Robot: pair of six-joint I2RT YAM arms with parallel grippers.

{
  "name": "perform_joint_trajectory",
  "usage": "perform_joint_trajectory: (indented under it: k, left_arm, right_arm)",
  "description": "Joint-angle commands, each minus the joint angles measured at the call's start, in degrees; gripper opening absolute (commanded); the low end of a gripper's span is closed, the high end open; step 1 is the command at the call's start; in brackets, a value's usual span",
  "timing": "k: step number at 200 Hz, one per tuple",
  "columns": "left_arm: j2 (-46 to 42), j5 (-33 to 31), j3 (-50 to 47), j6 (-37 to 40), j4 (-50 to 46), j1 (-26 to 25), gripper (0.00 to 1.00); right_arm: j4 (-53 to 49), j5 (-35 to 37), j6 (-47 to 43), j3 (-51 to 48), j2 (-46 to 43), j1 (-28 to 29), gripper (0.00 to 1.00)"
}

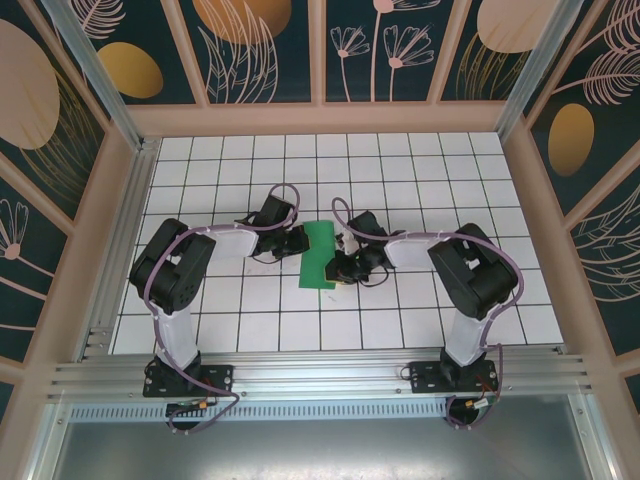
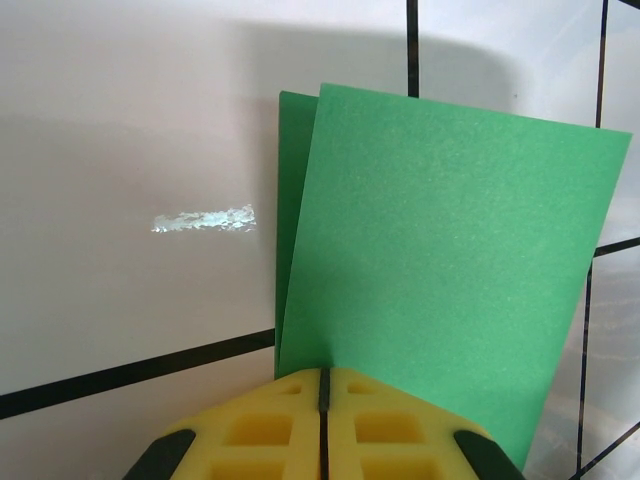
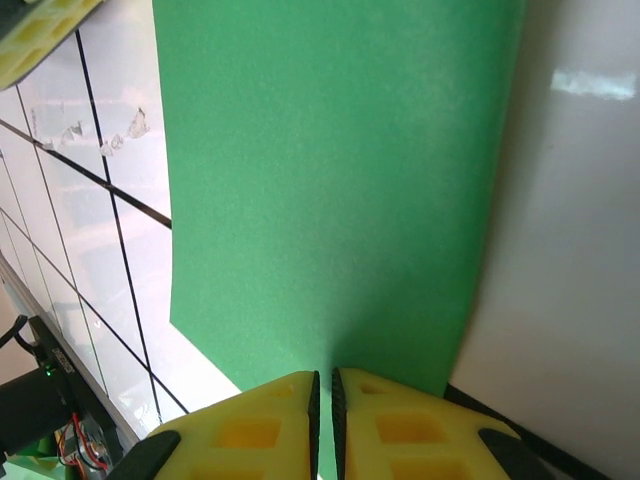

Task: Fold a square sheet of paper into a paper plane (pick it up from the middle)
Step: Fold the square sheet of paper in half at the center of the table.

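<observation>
The square sheet of paper (image 1: 320,254) is bright green and folded in two into a tall rectangle, held over the white grid table (image 1: 400,180) between both arms. My left gripper (image 1: 299,243) is shut on its left edge. In the left wrist view its yellow fingertips (image 2: 290,420) meet on the sheet (image 2: 440,260), and two layers show at the far left edge. My right gripper (image 1: 341,268) is slightly open at the right edge. In the right wrist view the sheet (image 3: 330,180) runs down into the narrow slit between the right gripper's (image 3: 323,390) pads.
The table is walled by a wooden frame (image 1: 320,118) at the back and sides, with a metal rail (image 1: 320,375) along the near edge. A scuffed shiny patch (image 2: 203,220) marks a tile left of the paper. The other arm's yellow finger (image 3: 40,35) shows in the right wrist view's top left corner.
</observation>
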Motion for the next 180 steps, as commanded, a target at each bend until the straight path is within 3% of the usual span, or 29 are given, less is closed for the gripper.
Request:
perform_joint_trajectory:
  k: [1,55,108,134,180]
  left_arm:
    - [3.55,-6.27,-1.38,0.76,-4.99,0.29,0.09]
    - [3.55,-6.33,-1.37,0.92,-5.19,0.29,0.09]
    - [3.16,-6.23,-1.29,1.45,-5.43,0.29,0.09]
    - [2.86,-6.36,-1.38,1.64,-5.02,0.29,0.09]
    - [2.82,-6.23,-1.39,2.17,-5.34,0.29,0.08]
  right_arm:
    - [-3.6,-1.03,0.3,-1.92,-3.98,0.81,0.17]
    - [-4.98,0.84,-0.18,-4.07,-0.99,0.73,0.16]
    - [-5.27,6.76,0.07,5.4,-6.36,-1.32,0.17]
    - [-2.41,9.97,2.96,9.34,-2.2,-2.26,0.17]
    - [0.0,9.46,4.25,15.86,6.73,-2.6,0.16]
